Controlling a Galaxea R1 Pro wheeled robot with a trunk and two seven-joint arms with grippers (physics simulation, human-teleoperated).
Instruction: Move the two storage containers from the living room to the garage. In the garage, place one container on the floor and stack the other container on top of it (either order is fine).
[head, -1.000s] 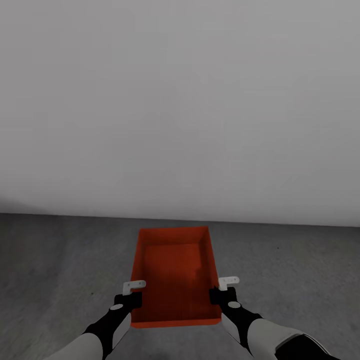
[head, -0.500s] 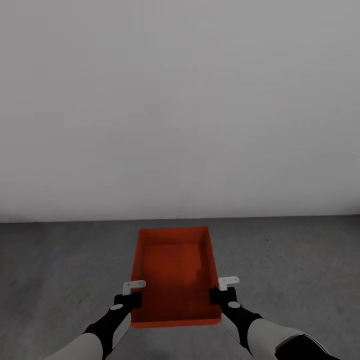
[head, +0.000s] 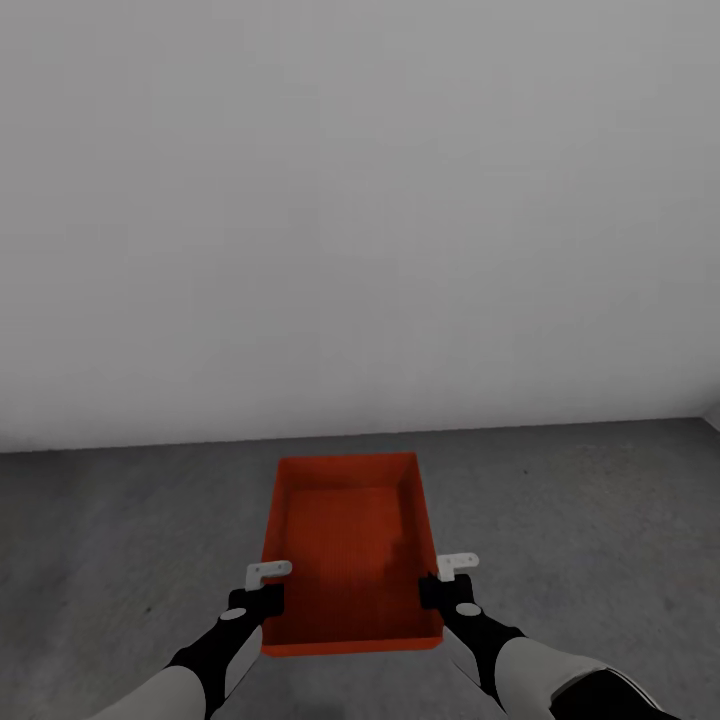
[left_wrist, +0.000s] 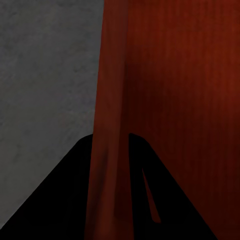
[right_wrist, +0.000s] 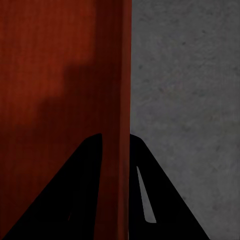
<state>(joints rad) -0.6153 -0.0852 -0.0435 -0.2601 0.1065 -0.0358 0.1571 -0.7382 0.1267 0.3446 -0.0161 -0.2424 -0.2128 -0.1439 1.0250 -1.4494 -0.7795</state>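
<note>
Both claws carried one storage container over the garage floor, facing a bare wall.

At the left, the left claw (head: 262, 588) was clamped on the left wall of the orange-red storage container (head: 350, 550); the left wrist view showed that thin wall pinched between its dark fingers (left_wrist: 75, 200), with the speckled grey floor (head: 100, 540) beyond. At the right, the right claw (head: 448, 582) gripped the opposite wall the same way. The tub appeared to be held level in front of the robot, seemingly clear of the floor, with the pale wall (head: 360, 200) ahead. The carrying step looked nearly over; next would likely come a gentle lowering, both claws releasing together. Against the earlier frames, the wall's base line had tilted the other way, so the camera had turned; the grip was unchanged.
</note>
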